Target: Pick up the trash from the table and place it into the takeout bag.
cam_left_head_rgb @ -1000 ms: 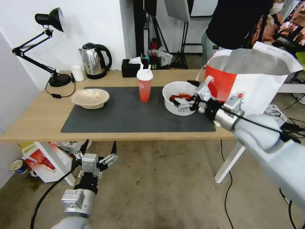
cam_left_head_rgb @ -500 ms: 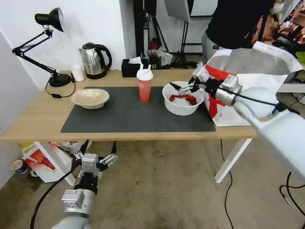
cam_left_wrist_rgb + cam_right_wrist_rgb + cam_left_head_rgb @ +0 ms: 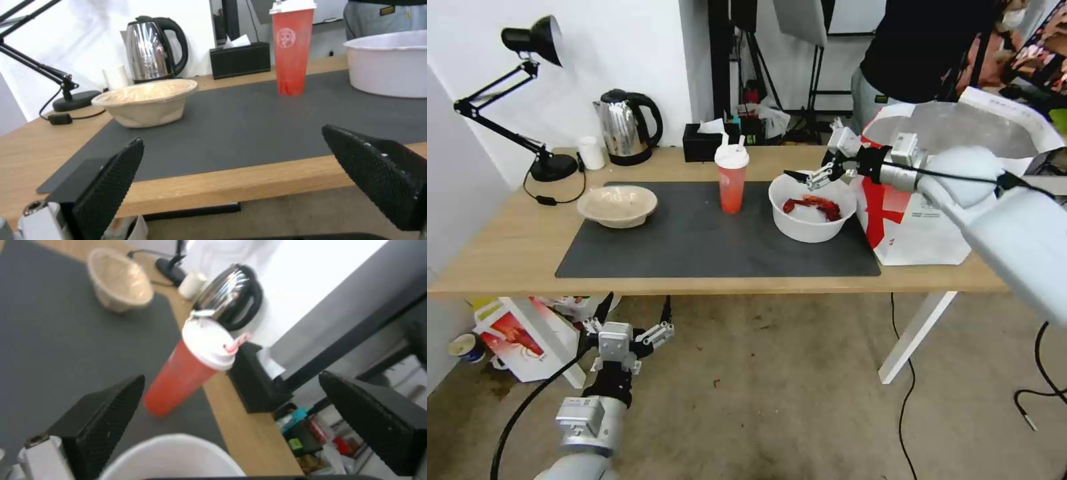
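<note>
On the dark mat (image 3: 694,240) of the table (image 3: 507,247) stand the trash items. They are a beige bowl (image 3: 617,205) at the left, a red cup (image 3: 731,183) with a white lid and straws in the middle, and a white bowl (image 3: 807,230) holding red crayfish scraps. My right gripper (image 3: 808,175) hangs open just over the white bowl's far rim, holding nothing. The takeout bag (image 3: 934,220) stands open right of that bowl. My left gripper (image 3: 636,303) is open, low in front of the table edge. The right wrist view shows the red cup (image 3: 182,380) between the open fingers.
Along the table's back edge stand a black desk lamp (image 3: 534,40), a steel kettle (image 3: 624,130), a small white cup (image 3: 589,153) and a black tissue box (image 3: 704,143). A person stands behind the bag. A red-and-white box (image 3: 520,337) lies under the table's left end, and cables trail at the right.
My right arm has lifted and swung back. Its gripper went from the white bowl's right rim to above the bowl's far rim. The left arm has not moved.
</note>
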